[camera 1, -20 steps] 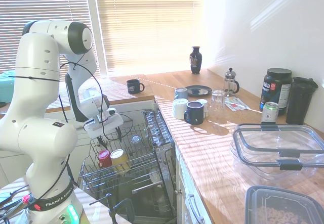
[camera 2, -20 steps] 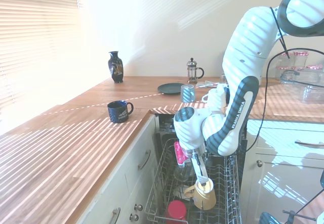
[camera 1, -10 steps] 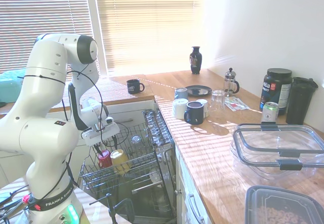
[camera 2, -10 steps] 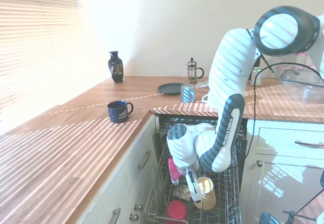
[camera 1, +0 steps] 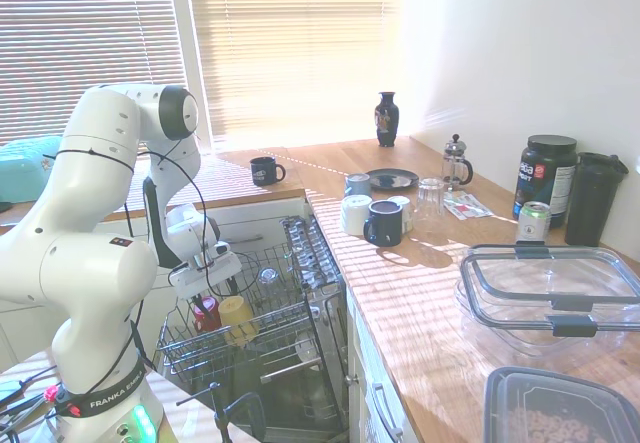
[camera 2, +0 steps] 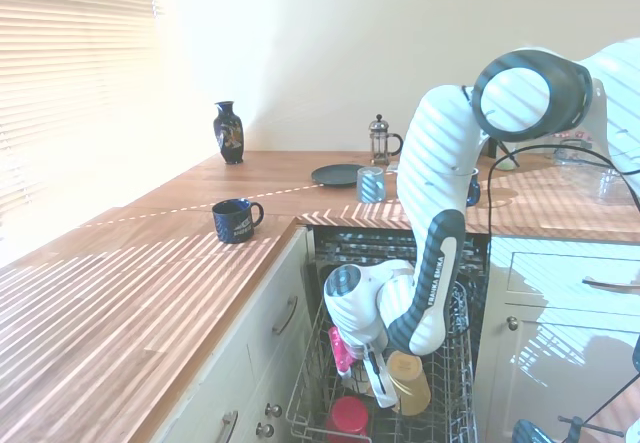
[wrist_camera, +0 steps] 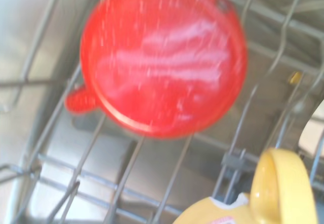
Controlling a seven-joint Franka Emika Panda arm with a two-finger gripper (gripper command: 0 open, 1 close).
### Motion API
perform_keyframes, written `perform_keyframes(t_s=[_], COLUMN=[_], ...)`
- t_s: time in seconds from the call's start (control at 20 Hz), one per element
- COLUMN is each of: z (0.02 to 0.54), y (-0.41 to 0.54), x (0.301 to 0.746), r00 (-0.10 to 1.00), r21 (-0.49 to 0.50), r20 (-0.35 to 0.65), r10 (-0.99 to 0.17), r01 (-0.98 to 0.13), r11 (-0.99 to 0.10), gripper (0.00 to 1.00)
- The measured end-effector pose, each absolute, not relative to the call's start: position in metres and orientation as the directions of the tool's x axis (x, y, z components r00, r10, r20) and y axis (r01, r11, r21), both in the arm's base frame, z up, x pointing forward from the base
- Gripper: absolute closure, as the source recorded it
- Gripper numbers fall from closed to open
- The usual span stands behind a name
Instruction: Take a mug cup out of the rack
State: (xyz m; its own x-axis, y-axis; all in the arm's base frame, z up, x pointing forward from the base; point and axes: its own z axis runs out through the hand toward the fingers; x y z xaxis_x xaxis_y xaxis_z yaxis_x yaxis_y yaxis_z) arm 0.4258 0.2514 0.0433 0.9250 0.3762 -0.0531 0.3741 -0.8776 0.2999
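In the first exterior view, the white arm (camera 1: 95, 253) was seen at the far left, bent down over the rack (camera 1: 240, 338), which was drawn out of the open dishwasher below the counter (camera 1: 420, 293). The fingers (camera 1: 205, 301) were lowered among the wires just beside the red cup (camera 1: 207, 313). They stood wide apart, and nothing was gripped. The mug cup (camera 1: 237, 316) was seen in the rack, lying tilted and a little apart from the red cup, to the right of it. A dark mug (camera 1: 265, 171) was set on the counter behind the rack, and a vase (camera 1: 387, 118) was seen further back by the window. Further right, a white mug (camera 1: 355, 214) and a navy mug (camera 1: 385, 223) were standing close together, then a glass press pot (camera 1: 455, 161), and at the far right a clear box (camera 1: 550, 298).

In the second exterior view, the fingers (camera 2: 378, 378) were seen down in the rack (camera 2: 440, 403), close against the mug cup (camera 2: 408, 383), with the red cup (camera 2: 347, 415) nearer the front.

In the wrist view, the red cup (wrist_camera: 162, 62) was shown blurred from above on the wires, and the yellow handle of the mug cup (wrist_camera: 281, 188) was shown near it.
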Motion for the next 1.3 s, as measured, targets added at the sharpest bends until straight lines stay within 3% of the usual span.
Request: perform_keyframes(t_s=[0.2, 0.25, 1.3], z=[0.034, 0.032, 0.021], y=[0.25, 0.25, 0.241], x=[0.427, 0.428, 0.449], r00=[0.918, 0.917, 0.93], r21=[0.301, 0.301, 0.293], r20=[-0.058, -0.061, -0.068], r10=[0.391, 0.394, 0.36], r01=[0.39, 0.394, 0.364], r11=[-0.87, -0.869, -0.884], gripper=[0.0, 1.0, 1.0])
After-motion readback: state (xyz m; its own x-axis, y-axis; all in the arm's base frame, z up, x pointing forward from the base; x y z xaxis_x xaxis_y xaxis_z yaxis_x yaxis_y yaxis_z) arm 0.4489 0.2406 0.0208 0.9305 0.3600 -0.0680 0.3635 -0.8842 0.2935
